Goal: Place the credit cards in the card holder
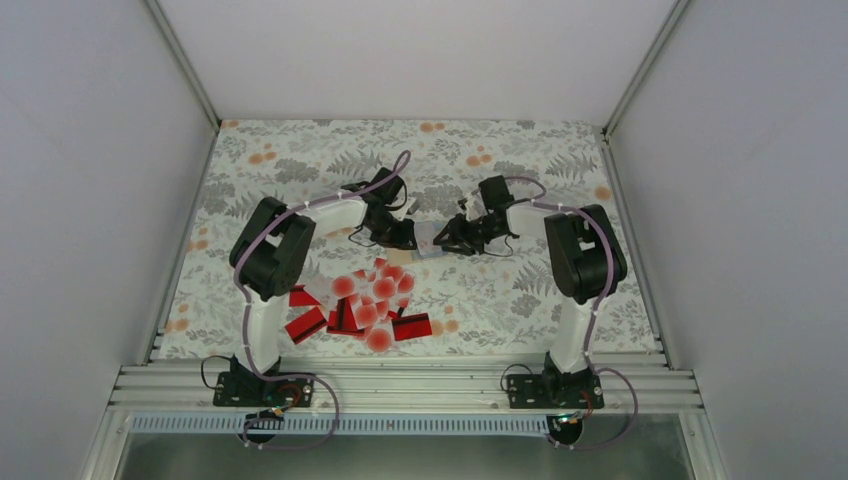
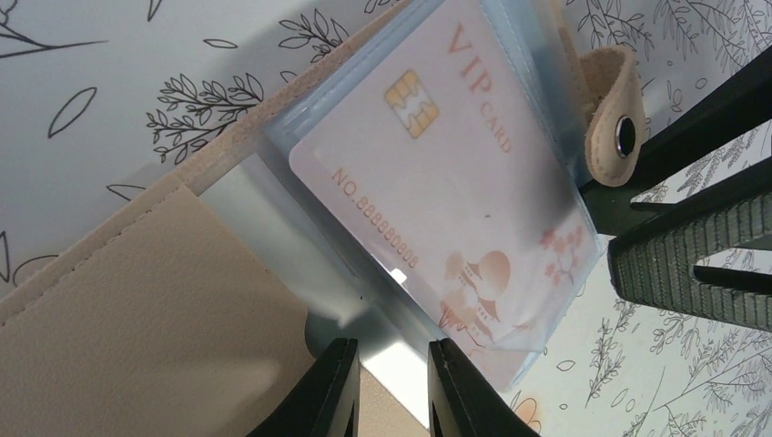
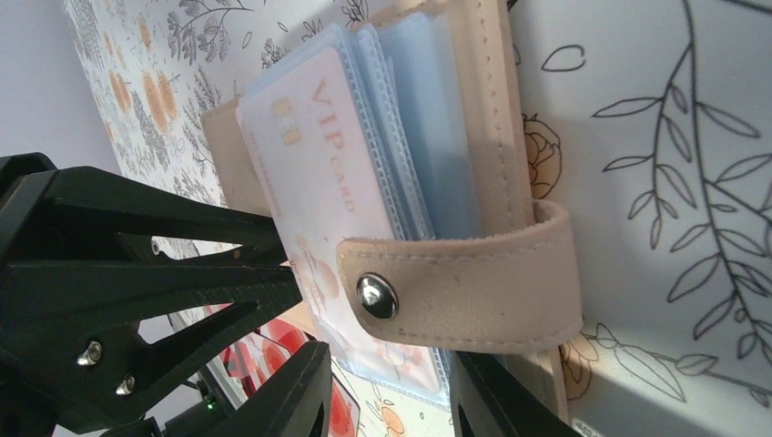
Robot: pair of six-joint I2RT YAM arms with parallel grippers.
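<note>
The tan card holder (image 1: 428,240) lies open at mid-table between both grippers. Its clear sleeves hold a white VIP card (image 2: 437,182), also seen in the right wrist view (image 3: 319,164). Its snap strap (image 3: 464,282) hangs across the sleeves. My left gripper (image 2: 393,387) is nearly shut on a blue-grey sleeve beside the tan cover (image 2: 137,309). My right gripper (image 3: 391,401) is closing around the strap side, with the sleeve stack between its jaws. The loose credit cards (image 1: 365,300), red ones and white ones with red dots, lie in a pile nearer the arm bases.
The table wears a floral cloth (image 1: 560,170). White walls stand close on the left, right and far sides. The right gripper's ribbed fingers (image 2: 692,264) sit against the holder's right edge. The left gripper's black fingers (image 3: 182,273) are near its middle.
</note>
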